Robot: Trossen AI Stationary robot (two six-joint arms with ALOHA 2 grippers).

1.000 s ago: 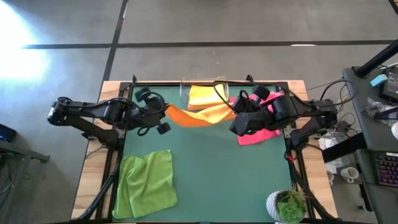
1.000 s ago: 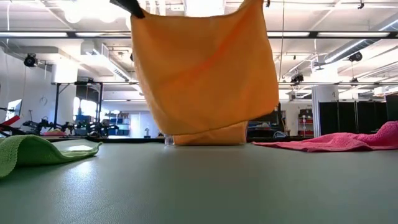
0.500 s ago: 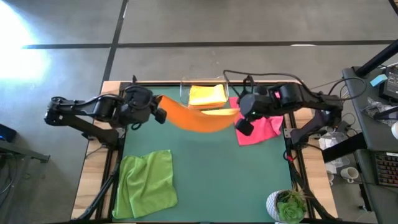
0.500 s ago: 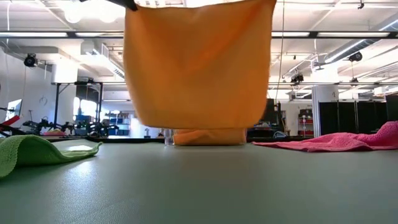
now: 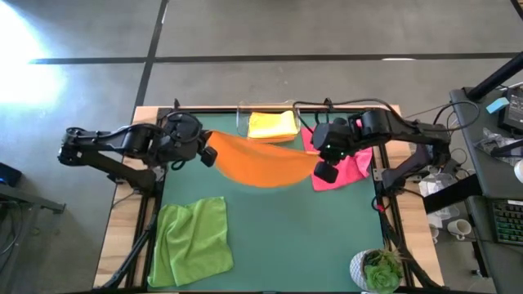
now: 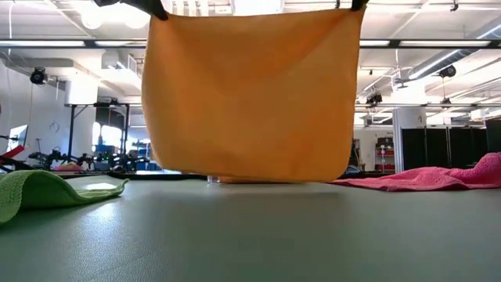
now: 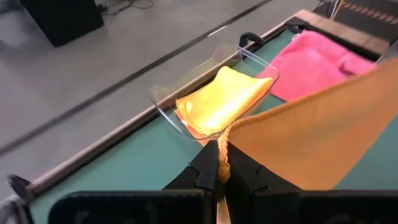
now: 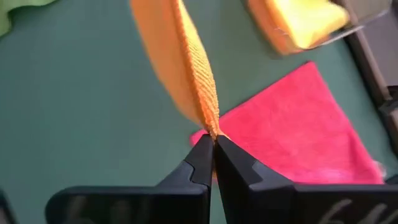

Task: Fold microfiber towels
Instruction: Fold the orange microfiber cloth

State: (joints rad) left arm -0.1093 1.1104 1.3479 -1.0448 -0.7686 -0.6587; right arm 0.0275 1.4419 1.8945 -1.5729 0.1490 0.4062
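The counter (image 5: 270, 229) is seen from straight overhead and from surface level; each wrist view looks closely past its own pincer. The orange towel (image 6: 250, 94) is shared by all.

Plain orange towel (image 5: 261, 163), yellow towel (image 5: 272, 125) in a clear bin (image 5: 242, 120), hot pink towel (image 5: 353, 167), lime green towel (image 5: 194, 242), dark green mat (image 5: 294, 237)

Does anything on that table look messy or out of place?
The lime green towel, lying rumpled near the front left. The pink towel lies loose too. The orange towel hangs evenly between both grippers.
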